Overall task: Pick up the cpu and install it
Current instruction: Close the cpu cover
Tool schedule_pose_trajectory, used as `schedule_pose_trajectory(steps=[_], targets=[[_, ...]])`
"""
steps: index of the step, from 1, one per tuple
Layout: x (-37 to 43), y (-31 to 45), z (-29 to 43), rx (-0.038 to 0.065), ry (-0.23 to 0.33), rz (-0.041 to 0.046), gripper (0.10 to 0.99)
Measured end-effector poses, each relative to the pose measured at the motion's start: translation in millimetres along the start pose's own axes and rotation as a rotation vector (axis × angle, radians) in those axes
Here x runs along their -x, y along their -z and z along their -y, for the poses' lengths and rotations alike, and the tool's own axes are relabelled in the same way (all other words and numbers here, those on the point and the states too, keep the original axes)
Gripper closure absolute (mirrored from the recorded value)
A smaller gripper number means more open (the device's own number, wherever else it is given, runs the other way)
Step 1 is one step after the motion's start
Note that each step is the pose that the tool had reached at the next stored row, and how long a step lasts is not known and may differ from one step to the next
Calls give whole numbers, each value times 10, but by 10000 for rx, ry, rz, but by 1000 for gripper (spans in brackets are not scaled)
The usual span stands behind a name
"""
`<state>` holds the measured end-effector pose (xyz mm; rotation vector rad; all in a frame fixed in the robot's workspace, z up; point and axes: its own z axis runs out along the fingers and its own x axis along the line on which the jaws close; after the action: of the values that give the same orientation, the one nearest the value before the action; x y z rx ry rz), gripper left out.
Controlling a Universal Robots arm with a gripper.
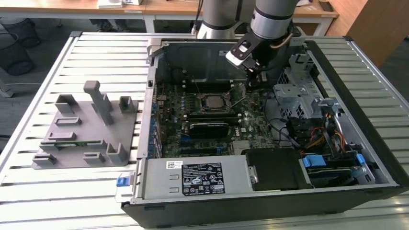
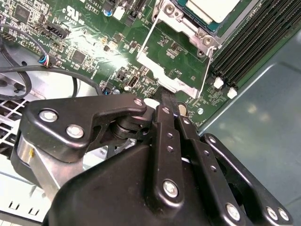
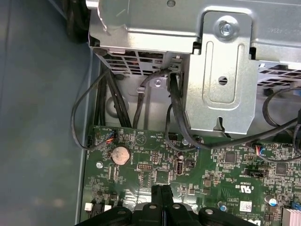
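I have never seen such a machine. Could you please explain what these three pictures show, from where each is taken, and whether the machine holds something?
The machine is a robot arm with a gripper at its end, reaching into an open computer case that lies on a slatted table. The exterior view looks at the whole scene from off the arm. The two wrist views come from cameras riding on the arm, so they look closely at the green motherboard. The cpu, a silver square, lies in its socket in the middle of the board. The gripper's black fingers are pressed together with nothing seen between them, close to the socket's metal plate. At the exterior view's left stands a grey holder with a green memory stick in it.
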<state>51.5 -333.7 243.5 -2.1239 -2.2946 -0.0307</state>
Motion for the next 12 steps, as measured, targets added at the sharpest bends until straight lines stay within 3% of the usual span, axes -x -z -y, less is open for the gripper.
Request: schedule_pose_trajectory(steps=[12], targets=[[-6, 2, 83, 2, 0, -20, 980]])
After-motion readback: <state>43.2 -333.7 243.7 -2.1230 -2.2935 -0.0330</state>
